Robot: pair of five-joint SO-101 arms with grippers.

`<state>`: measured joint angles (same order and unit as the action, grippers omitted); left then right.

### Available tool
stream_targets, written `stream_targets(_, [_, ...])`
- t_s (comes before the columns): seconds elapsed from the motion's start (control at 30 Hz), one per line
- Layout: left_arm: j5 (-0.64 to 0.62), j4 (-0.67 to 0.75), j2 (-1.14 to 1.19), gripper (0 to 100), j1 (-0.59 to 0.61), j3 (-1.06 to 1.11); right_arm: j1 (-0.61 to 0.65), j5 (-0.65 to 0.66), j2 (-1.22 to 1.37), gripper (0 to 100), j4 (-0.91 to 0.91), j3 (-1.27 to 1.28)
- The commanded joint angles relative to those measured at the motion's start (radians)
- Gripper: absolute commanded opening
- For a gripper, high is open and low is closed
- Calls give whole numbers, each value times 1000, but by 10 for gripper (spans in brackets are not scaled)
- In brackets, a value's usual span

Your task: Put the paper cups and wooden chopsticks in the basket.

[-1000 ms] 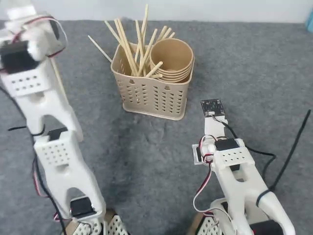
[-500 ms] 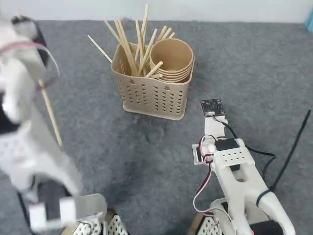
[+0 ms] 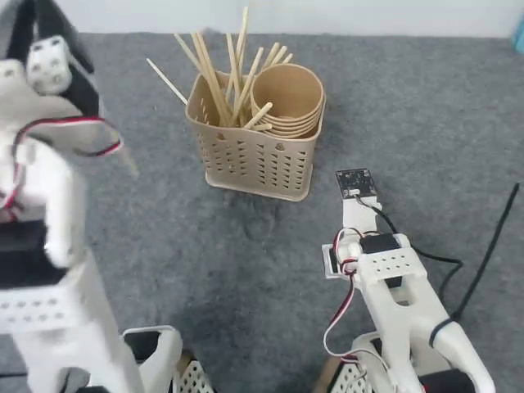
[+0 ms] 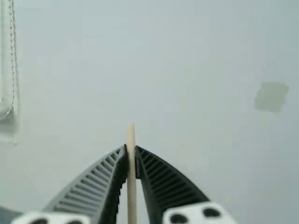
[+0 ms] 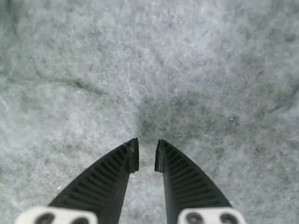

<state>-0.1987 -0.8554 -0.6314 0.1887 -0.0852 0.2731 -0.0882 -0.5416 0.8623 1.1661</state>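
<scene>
Left claw [image 4: 131,154] is pinched on one chopstick [image 4: 131,196], which pokes out past its tips (pale wall [image 4: 187,60] behind). Right claw [image 5: 146,156] hangs narrowly open over grey carpet [image 5: 196,70]. The basket [image 3: 258,160] of cups [image 3: 286,94] sits ahead of it.

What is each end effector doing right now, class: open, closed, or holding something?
Left end effector: closed on a wooden chopstick.
Right end effector: slightly open, empty.

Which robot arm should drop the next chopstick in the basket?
The left. The left gripper is shut on a wooden chopstick, so it only has to carry it to the basket. The right gripper holds nothing and sits low over the grey mat.
</scene>
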Motion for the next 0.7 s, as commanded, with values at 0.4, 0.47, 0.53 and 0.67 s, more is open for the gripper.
stream_targets(0.4, [-18, 887, 14, 11, -324, 499, -12, 17, -30, 69, -18, -6])
stream_targets(0.47, [-17, 891, 57, 11, -321, 499, -12, 17, -30, 69, -18, -6])
stream_targets(0.53, [-11, 905, 109, 11, -302, 498, -12, 17, -30, 69, -18, -6])
stream_targets(0.67, [25, 1023, 212, 11, -267, 501, -12, 17, -30, 69, -18, -6])
